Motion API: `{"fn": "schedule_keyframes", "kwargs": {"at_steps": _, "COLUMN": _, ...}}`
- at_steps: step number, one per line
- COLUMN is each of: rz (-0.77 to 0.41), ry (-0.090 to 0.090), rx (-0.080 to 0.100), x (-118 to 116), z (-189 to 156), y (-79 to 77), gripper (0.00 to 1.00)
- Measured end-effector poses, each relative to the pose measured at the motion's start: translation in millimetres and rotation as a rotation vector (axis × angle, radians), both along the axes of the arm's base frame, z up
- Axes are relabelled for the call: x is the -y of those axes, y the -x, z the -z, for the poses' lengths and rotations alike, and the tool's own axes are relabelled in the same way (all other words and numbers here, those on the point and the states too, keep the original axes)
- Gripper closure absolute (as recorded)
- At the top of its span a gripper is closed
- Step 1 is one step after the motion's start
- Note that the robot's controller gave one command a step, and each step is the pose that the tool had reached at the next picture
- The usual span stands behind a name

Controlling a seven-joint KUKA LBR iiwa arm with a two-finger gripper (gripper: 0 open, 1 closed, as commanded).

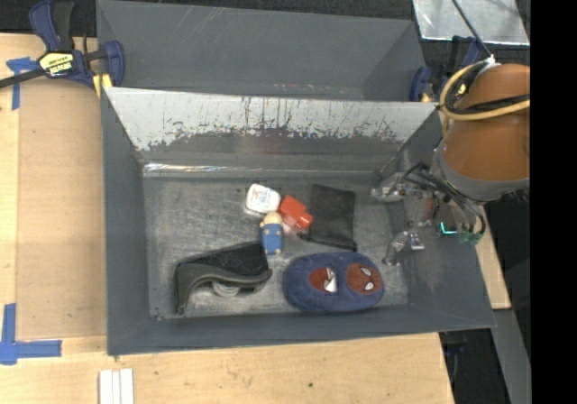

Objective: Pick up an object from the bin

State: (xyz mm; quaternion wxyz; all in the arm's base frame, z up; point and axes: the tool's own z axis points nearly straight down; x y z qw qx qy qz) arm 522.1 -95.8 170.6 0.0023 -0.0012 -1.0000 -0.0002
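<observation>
My gripper (389, 224) hangs over the right end of the bin floor, close to the right wall. It stands open, with nothing between its two fingers. Just below and left of it lies a blue plush slipper-like oval (334, 283) with two red patches on top. A flat black square piece (332, 215) lies to the gripper's left, a short gap away. Neither thing touches the fingers.
Further left lie a small red block (295, 212), a white round thing (261, 198) and a little blue and yellow figure (270, 237). A black shoe-shaped thing (221, 273) rests at the front left. The arm with its orange cover stands over the right rim.
</observation>
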Motion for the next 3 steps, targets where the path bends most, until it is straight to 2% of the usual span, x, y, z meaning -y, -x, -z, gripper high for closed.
{"fn": "schedule_keyframes", "kwargs": {"at_steps": 1, "rz": 0.023, "ry": 0.006, "rx": 0.019, "x": -29, "z": 85, "y": 19.0, "gripper": 0.0}}
{"fn": "schedule_keyframes", "kwargs": {"at_steps": 2, "rz": 0.02, "ry": 0.003, "rx": 0.003, "x": -31, "z": 87, "y": 22.3, "gripper": 1.0}}
{"fn": "schedule_keyframes", "kwargs": {"at_steps": 3, "rz": 0.05, "ry": 0.002, "rx": 0.016, "x": -30, "z": -37, "y": 23.4, "gripper": 1.0}}
